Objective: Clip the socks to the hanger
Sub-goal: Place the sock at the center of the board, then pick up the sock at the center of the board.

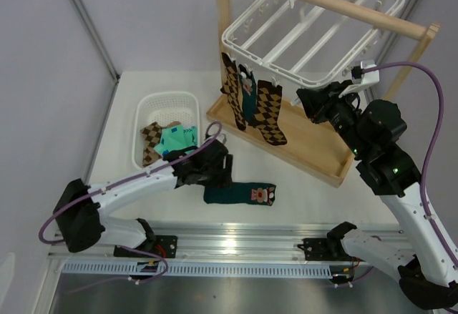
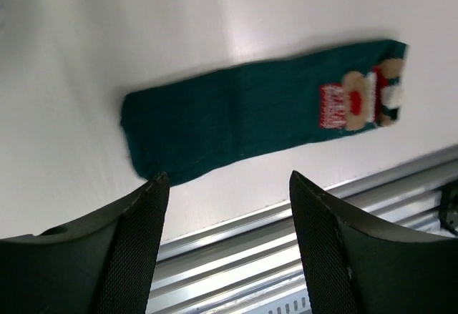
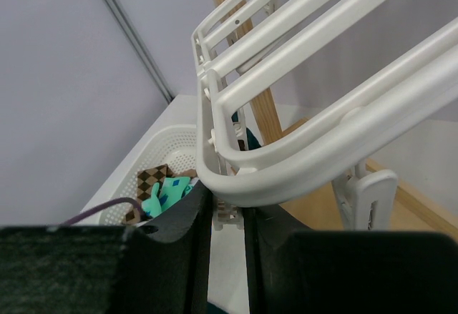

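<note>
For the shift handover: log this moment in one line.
left fingers open over teal sock on table | right fingers shut on clip at hanger rim | three socks hung

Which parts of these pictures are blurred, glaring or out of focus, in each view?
Top external: evenly lit and sharp; the teal sock shows its figure clearly. Left wrist: the white table glares, and the sock looks slightly blurred. Right wrist: the right claw is dark and out of focus, while the hanger rim is clearer.
</note>
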